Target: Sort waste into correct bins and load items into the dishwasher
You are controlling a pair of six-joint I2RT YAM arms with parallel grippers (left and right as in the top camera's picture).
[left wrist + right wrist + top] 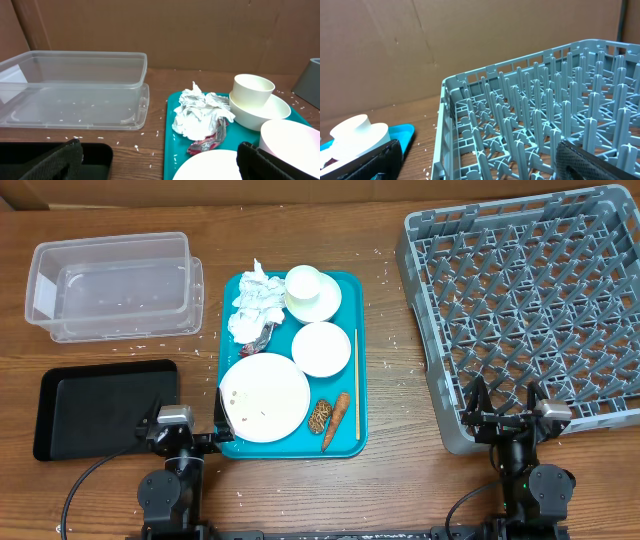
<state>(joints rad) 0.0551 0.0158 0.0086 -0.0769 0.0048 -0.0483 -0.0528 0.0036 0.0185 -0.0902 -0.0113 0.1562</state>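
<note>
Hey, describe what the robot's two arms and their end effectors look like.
Both arms are black with rounded joint housings and a silver-grey block near the wrist. Each end effector, left and right, has two black fingers with a textured surface. Black cables trail from the bases.

plate [210,167] cut off below, dish rack [545,125] cropped right

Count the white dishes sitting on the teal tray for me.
4: a large plate at the front left, a bowl mid-right, and at the back a cup standing in another bowl. None looks hidden.
</note>
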